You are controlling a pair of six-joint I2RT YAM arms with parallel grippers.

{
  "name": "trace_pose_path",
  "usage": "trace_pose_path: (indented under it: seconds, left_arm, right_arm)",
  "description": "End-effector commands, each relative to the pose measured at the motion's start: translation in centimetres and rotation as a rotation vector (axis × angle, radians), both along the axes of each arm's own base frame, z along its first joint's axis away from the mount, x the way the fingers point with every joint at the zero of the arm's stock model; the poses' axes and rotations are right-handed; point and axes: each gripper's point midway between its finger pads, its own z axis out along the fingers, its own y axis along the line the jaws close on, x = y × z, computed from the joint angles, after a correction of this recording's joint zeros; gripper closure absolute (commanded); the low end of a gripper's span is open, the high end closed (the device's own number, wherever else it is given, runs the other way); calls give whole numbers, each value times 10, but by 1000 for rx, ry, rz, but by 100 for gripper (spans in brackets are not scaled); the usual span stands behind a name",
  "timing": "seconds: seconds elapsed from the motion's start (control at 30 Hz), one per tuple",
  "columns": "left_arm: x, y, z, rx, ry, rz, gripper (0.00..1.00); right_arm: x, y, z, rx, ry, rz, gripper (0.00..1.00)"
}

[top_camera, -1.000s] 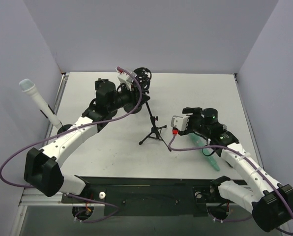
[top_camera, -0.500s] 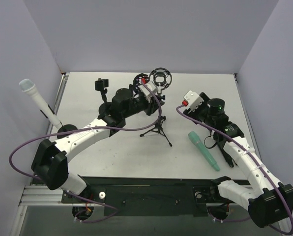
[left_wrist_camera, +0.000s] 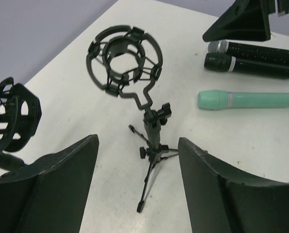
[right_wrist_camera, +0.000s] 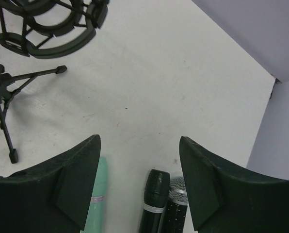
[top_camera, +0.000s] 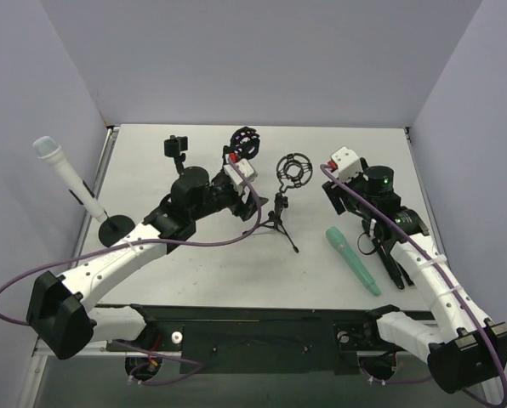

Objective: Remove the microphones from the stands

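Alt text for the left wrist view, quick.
A black tripod stand stands upright on the table, its ring mount empty, between the fingers of the open left gripper. A green microphone lies right of it beside two black microphones.

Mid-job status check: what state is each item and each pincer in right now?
Tripod stand: upright, shock-mount ring empty.
Green microphone: lying flat, out of the stand.
Two black microphones: lying side by side.
White microphone: tilted in its round-base holder.
Left pincer: open, holding nothing.
Right pincer: open, holding nothing.
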Motion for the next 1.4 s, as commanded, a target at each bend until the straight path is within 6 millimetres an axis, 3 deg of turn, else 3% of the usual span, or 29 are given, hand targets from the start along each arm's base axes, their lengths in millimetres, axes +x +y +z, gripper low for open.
trace_pose_path:
  seconds: [0.0, 0.1, 0.2, 0.37, 0.4, 0.53, 0.7, 0.9, 1.03, 1.23, 1.37]
  left_arm:
    - [-15, 32, -11, 68, 27, 35, 23]
    - [-21, 48, -27, 119, 78, 42, 24]
    - [-27, 65, -43, 165, 144, 41, 25]
    - [-35, 76, -60, 193, 183, 34, 26]
    - [-37, 76, -60, 184, 179, 28, 26]
    - [-34, 72, -60, 154, 152, 22, 26]
    - [-24, 63, -52, 112, 125, 20, 26]
    - [-25, 59, -54, 98, 130, 6, 26]
    - [-25, 60, -51, 99, 129, 6, 26]
    - [-23, 60, -51, 106, 126, 6, 26]
    - [-21, 60, -49, 118, 120, 5, 26]
  right_arm:
    - [-11, 22, 9, 156, 75, 41, 39]
    - [-31, 56, -5, 274, 205, 184, 40]
    - [-35, 74, -14, 359, 269, 212, 38]
    - [-9, 88, 19, 550, 268, 115, 32]
    - [1, 87, 24, 591, 284, 83, 31]
    - [9, 99, 39, 726, 403, 78, 30]
    - [13, 109, 28, 842, 511, 31, 30]
    - [42, 121, 16, 1013, 579, -61, 30]
    - [59, 123, 25, 1038, 555, -73, 33]
    - [58, 123, 17, 1034, 588, -93, 31]
    - [67, 137, 17, 1123, 608, -41, 41]
